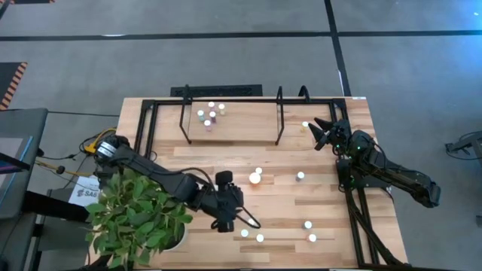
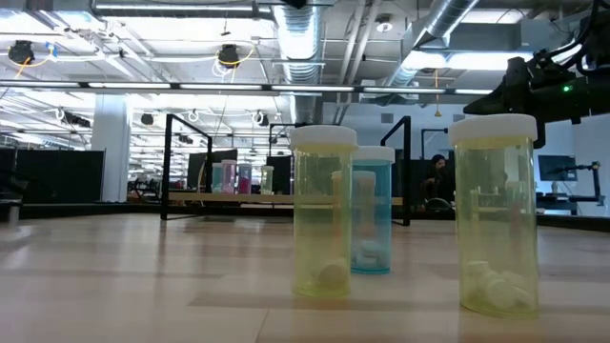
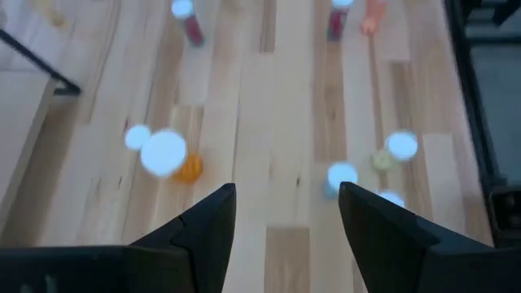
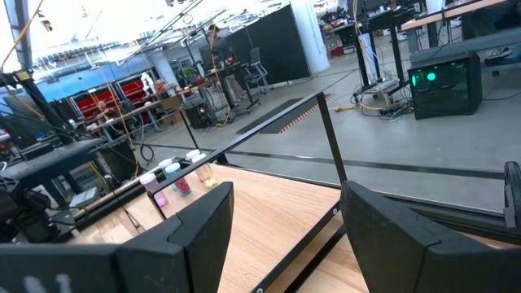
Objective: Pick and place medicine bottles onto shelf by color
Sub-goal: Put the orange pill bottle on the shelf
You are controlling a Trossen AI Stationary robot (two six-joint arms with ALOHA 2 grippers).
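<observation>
Several bottles (image 1: pixel 209 114) are grouped on the shelf (image 1: pixel 241 134) while others (image 1: pixel 254 178) wait mid-table, above which the left gripper (image 1: pixel 239 214) is held open; the right gripper (image 1: pixel 322 132), also open and empty, is poised at the shelf's end.

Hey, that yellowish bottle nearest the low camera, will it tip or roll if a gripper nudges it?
The yellowish bottle stands tall and narrow, so a high nudge may topple it. Round-bodied, it would probably roll then. Holding only a few tablets, it looks light, likely to slide easily.

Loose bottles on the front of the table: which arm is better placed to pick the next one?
Probably the left. The left gripper hangs open above the loose bottles, with the large orange bottle close by. The right gripper is open and empty by the shelf's right end.
</observation>
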